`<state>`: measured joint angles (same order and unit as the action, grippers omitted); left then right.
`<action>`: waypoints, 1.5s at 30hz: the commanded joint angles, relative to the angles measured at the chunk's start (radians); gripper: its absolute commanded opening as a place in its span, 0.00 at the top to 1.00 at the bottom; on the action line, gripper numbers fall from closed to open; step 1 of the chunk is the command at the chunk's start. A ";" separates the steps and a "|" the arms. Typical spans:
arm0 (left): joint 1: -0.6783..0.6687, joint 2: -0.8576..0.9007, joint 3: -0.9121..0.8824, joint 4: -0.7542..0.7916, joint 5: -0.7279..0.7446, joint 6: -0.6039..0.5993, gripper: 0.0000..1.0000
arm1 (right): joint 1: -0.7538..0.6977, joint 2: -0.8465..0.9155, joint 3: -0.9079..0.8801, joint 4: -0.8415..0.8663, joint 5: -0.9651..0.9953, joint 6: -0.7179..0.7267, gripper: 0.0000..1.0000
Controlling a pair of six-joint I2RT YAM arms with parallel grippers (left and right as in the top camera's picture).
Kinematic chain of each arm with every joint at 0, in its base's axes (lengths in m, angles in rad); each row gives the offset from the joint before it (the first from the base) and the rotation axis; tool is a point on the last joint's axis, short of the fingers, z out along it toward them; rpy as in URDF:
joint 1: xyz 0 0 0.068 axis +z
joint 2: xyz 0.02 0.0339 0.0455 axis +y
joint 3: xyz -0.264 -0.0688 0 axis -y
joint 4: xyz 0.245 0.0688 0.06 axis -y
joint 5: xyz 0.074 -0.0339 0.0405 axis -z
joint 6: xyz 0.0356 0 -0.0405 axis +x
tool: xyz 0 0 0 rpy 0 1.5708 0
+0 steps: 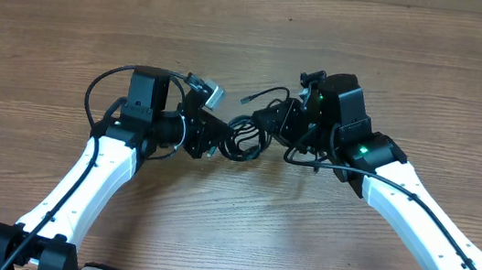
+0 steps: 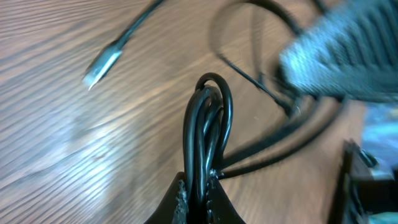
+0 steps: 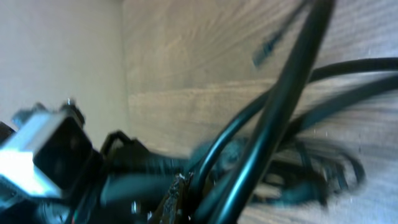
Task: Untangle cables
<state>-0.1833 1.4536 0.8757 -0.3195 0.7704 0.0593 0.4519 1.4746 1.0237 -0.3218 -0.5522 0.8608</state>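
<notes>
- Gripping a folded loop of the cables [image 2: 208,118] in the shut left claw [image 2: 199,200], another strand in the shut right claw [image 3: 183,194]
- Pull slowly apart across the tabletop [image 2: 56,149], minding the knot between
- Leave the far silver plug [image 2: 102,65] free to slip

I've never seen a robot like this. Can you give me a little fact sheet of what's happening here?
Surface: wooden table
Items: tangled black cables between the two arms
Left tool: shut on a loop of the cables
Right tool: shut on the cables, view blurred
Loose end: silver plug, clear of the held loop
</notes>
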 commanded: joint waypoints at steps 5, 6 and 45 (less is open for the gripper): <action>0.000 -0.001 -0.010 0.158 -0.202 -0.348 0.95 | -0.004 -0.019 0.007 -0.208 0.058 -0.043 0.96; 0.000 -0.001 -0.010 0.176 -0.201 -0.369 0.95 | -0.004 -0.019 0.007 -0.231 0.079 -0.043 0.96; 0.027 -0.001 -0.010 0.272 0.147 -0.319 0.96 | -0.027 -0.019 0.005 -0.165 0.177 -0.081 0.88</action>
<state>-0.0956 1.4582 0.8570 -0.0582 0.8352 -0.3214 0.4305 1.4727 1.0283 -0.5106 -0.2359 0.8108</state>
